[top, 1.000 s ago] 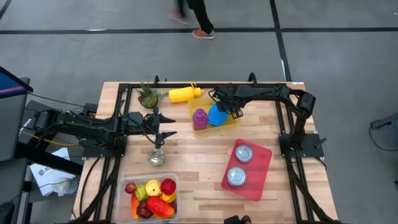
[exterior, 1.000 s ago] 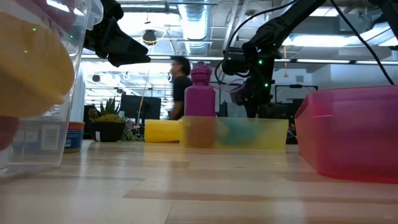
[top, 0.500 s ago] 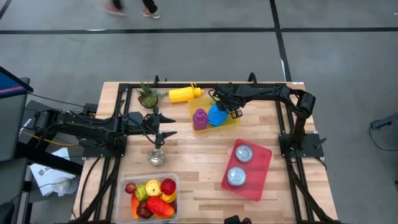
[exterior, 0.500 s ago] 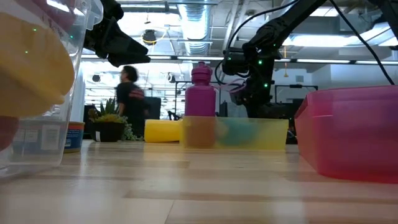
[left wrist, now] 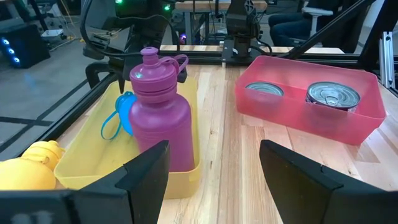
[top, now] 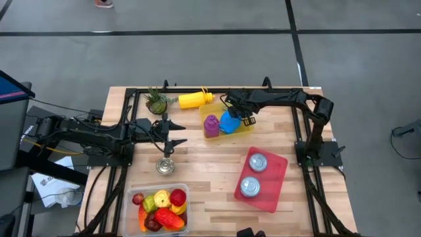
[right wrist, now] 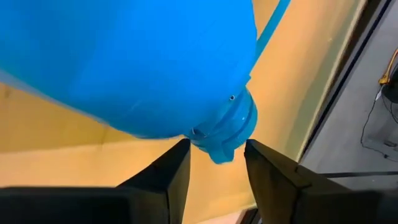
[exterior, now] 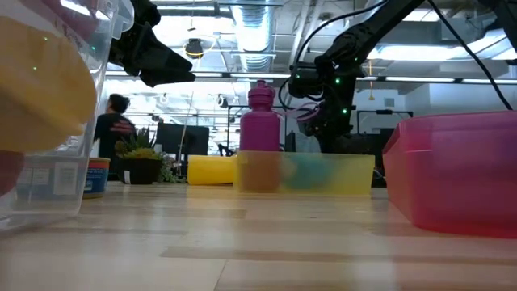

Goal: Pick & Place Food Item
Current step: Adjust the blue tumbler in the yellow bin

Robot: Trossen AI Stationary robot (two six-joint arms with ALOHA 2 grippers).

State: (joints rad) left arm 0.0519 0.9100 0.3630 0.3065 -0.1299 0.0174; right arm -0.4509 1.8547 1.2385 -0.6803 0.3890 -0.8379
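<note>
Colourful toy fruits and vegetables [top: 160,209] lie heaped in a clear tub [top: 128,197] at the table's front-left.

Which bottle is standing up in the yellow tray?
The purple bottle. It stands upright in the yellow tray, while the blue bottle lies on its side.

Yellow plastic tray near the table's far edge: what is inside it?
The yellow plastic tray holds an upright purple bottle and a blue bottle lying on its side. The right tool sits at the blue bottle's neck, hiding part of it.

potted plant [top: 156,101], yellow bottle [top: 195,99], person [exterior: 111,129]
</note>
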